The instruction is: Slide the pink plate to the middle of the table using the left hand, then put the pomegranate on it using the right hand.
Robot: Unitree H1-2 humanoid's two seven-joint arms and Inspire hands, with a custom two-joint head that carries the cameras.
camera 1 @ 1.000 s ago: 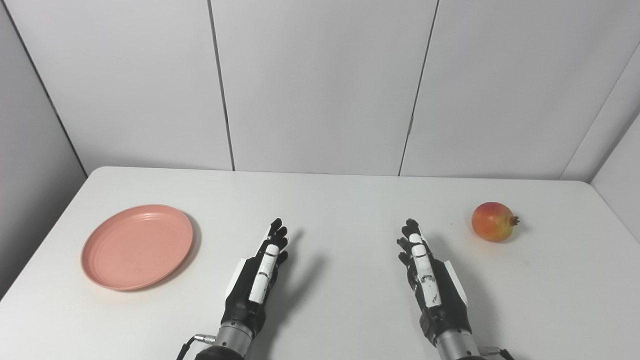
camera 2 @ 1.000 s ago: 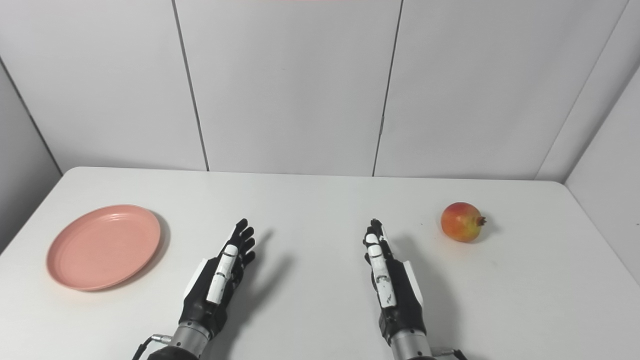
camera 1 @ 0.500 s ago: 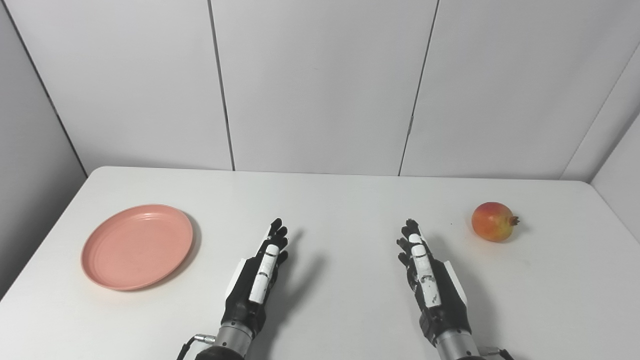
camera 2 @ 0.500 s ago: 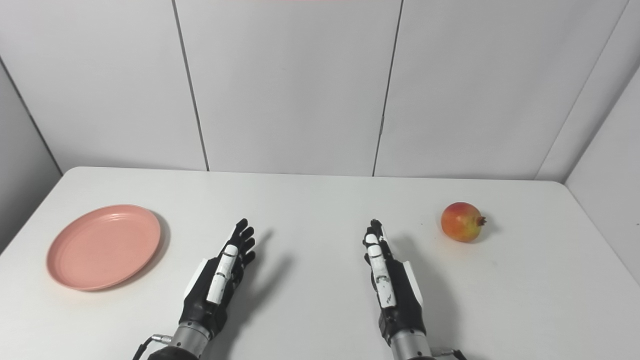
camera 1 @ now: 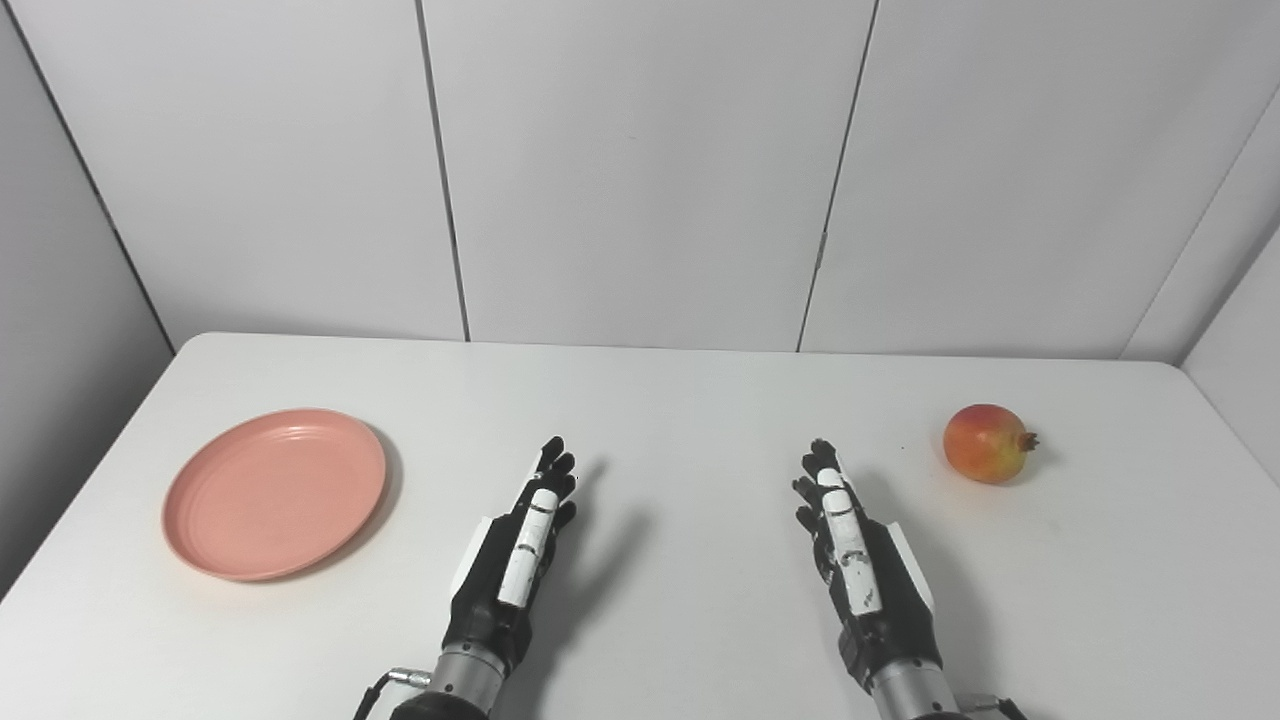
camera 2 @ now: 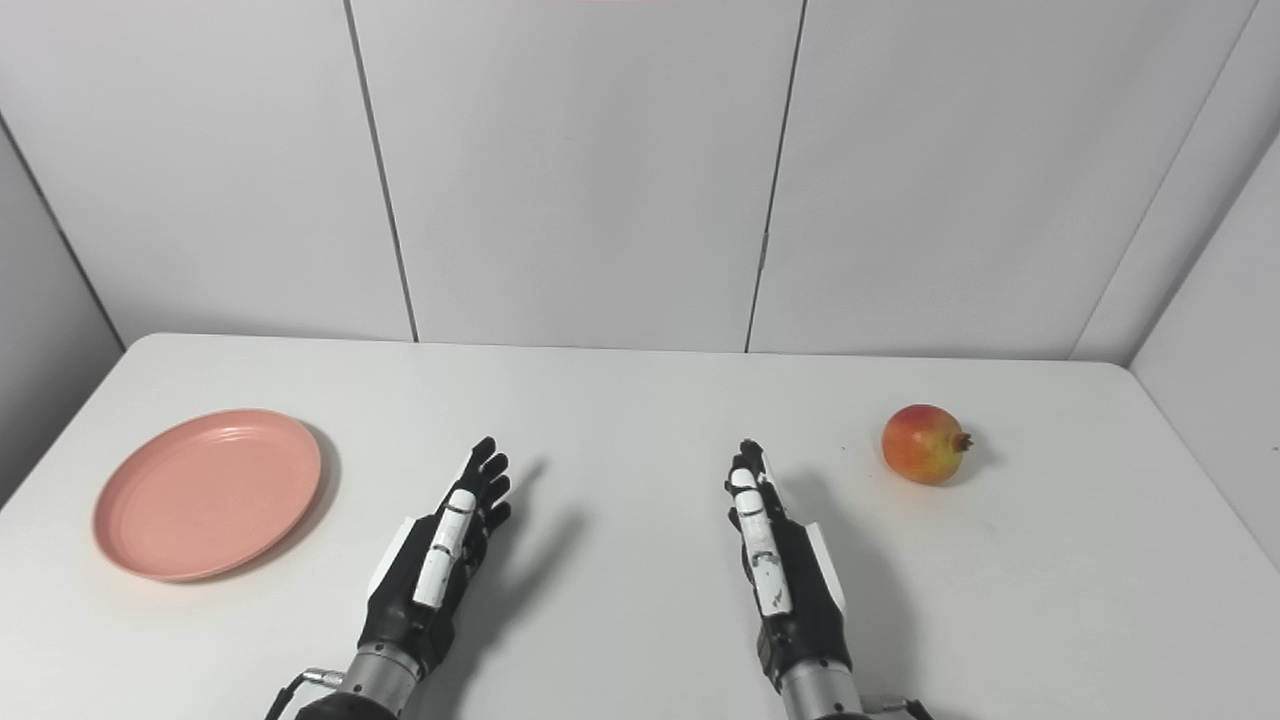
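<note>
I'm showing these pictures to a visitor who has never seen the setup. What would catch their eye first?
Probably the two spots of colour on the white table: the pink plate, empty, at the left, and the red-yellow pomegranate far off at the right. Next come the black-and-white left hand and right hand, both open with fingers stretched forward near the front edge, between plate and fruit, touching neither.

— Where are we working?
— We take it for a lab or test booth: a plain white table (camera 1: 660, 400) with rounded far corners, closed in by bare grey-white wall panels (camera 1: 640, 170) (seams running upright) at the far side, left and right.
</note>
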